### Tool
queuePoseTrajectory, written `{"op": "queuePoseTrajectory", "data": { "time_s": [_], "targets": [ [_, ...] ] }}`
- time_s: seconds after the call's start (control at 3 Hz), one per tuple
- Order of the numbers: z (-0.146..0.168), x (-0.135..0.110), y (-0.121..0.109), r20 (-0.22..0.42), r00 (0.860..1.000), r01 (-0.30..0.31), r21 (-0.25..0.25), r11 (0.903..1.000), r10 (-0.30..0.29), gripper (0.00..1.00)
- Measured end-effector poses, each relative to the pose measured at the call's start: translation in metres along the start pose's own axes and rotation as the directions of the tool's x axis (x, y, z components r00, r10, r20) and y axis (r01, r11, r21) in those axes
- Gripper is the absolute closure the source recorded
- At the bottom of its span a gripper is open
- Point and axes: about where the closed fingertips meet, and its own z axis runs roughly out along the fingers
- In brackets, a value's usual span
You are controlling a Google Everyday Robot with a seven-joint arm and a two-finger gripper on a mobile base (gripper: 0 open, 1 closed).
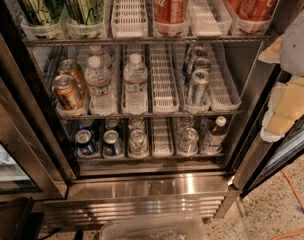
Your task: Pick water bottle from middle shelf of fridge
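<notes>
The fridge (142, 186) stands open in front of me, with steel frame and base panel. On the middle shelf (164, 91), in white slotted lane trays, two clear water bottles with white caps stand side by side, one left (99, 86) and one right (135, 83). A third water bottle (98, 53) stands behind the left one. My gripper (287, 109) shows as pale, cream-coloured blocks at the right edge, outside the fridge, well right of the bottles and apart from them. A white rounded arm part (298, 39) sits above it.
Brown cans (67, 91) stand left of the bottles and slim silver cans (197, 84) to their right. Red cola cans (171, 1) and green cans (87, 1) fill the top rack. Blue cans (86, 141) and a brown-liquid bottle (214, 134) are below. A clear bin (152, 229) and an orange cable (297, 204) lie on the floor.
</notes>
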Motion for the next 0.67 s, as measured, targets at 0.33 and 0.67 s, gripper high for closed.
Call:
{"op": "queuePoseTrajectory", "data": {
  "time_s": [0.33,0.67],
  "targets": [
    [0.0,0.0,0.0,0.0,1.0,0.0,0.0,1.0,0.0,0.0],
    [0.018,-0.001,0.011,0.041,0.999,-0.015,0.002,0.9999,0.015,0.0]
  ]
}}
